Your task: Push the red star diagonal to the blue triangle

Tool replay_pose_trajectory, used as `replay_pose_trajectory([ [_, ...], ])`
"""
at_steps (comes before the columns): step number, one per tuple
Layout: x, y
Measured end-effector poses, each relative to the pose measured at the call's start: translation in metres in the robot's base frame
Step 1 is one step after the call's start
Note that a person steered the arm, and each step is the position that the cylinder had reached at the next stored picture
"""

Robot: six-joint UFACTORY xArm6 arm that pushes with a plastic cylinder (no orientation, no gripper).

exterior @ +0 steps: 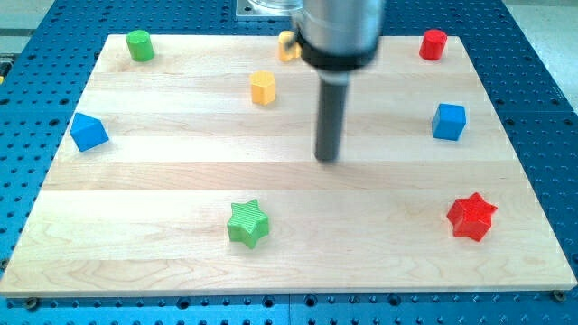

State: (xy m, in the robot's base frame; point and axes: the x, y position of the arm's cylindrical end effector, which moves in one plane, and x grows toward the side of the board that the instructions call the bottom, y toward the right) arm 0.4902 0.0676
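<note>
The red star (471,217) lies near the view's bottom right of the wooden board (163,190). The blue triangle (88,132) sits at the board's left edge. My tip (327,159) stands near the middle of the board, touching no block. It is up and to the left of the red star and far to the right of the blue triangle.
A green star (248,223) lies at bottom centre. A yellow block (263,88) and a second yellow block (288,45), partly hidden by the arm, sit at top centre. A green cylinder (139,45) is top left, a red cylinder (433,44) top right, a blue cube (449,121) at right.
</note>
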Motion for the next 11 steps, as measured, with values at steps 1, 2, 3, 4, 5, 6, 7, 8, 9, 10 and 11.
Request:
replay_pose_trajectory([
  [1,0.013,0.08],
  [2,0.004,0.16],
  [3,0.061,0.229],
  [4,0.068,0.188],
  [5,0.065,0.089],
  [6,0.062,0.029],
  [7,0.028,-0.042],
  [8,0.021,-0.106],
  [9,0.002,-0.135],
  [10,0.002,-0.172],
  [11,0.023,-0.25],
])
